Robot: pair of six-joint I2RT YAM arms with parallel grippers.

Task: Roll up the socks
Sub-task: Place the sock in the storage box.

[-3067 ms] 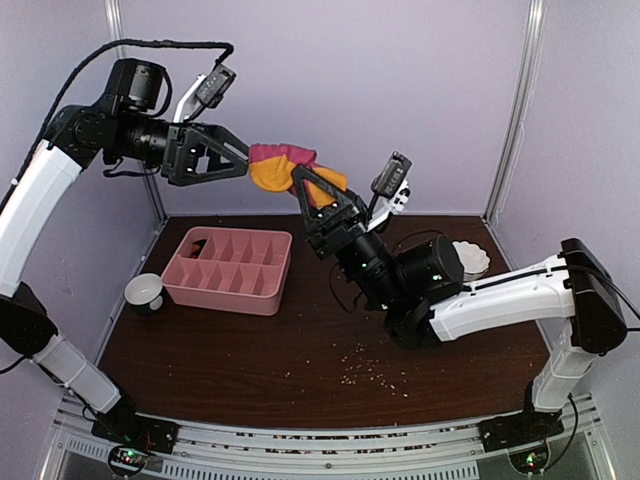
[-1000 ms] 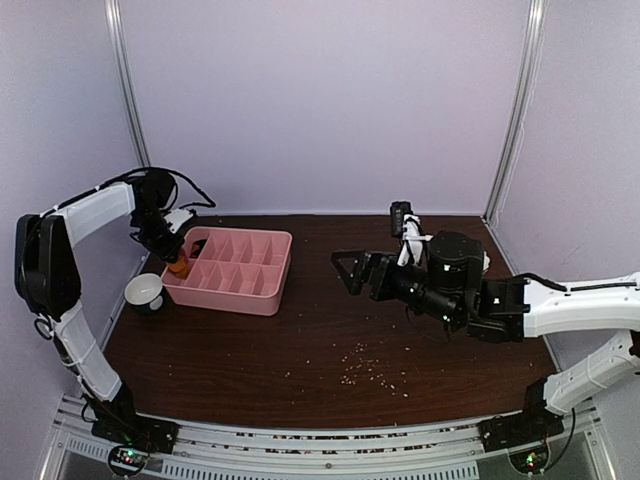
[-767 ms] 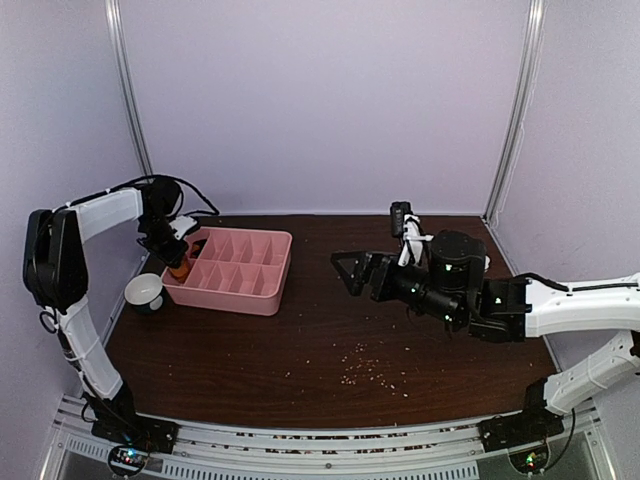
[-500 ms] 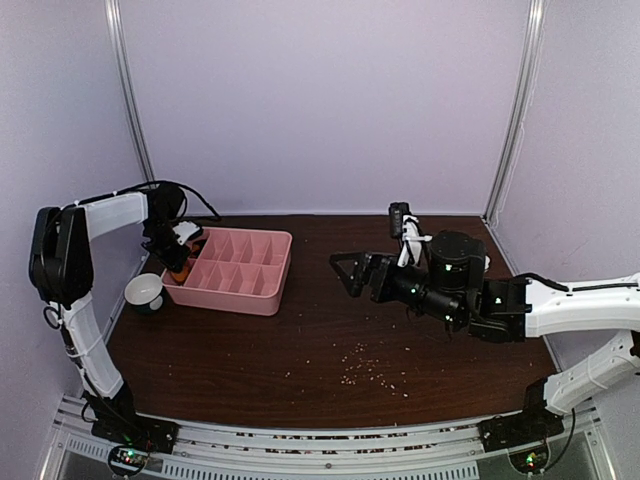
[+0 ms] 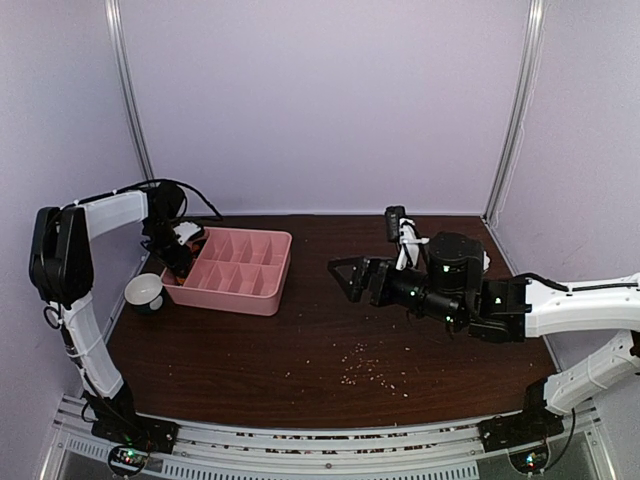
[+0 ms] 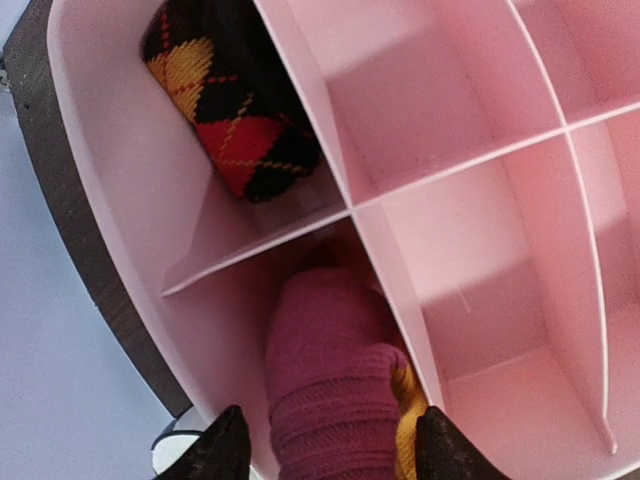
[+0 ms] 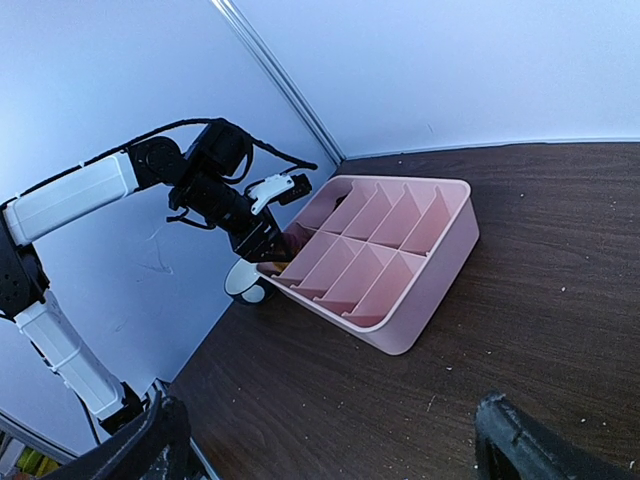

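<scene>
Left gripper [image 6: 333, 445] newly loose around socks [image 6: 325, 370]

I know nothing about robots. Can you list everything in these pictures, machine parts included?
pink tray: one, pink, divided into compartments, left side of the table
dark red sock roll: one, dark red with some orange, in the tray's near-left corner compartment
argyle sock roll: one, black, yellow and red, in the far-left corner compartment next to it
cup: one, white inside with a dark lower outside, on the table left of the tray
crumbs: many, pale, scattered near the table's middle front
table: one, dark brown
left gripper: one, black, open, fingers either side of the dark red sock roll
right gripper: one, black, open, empty, above the table's middle
</scene>
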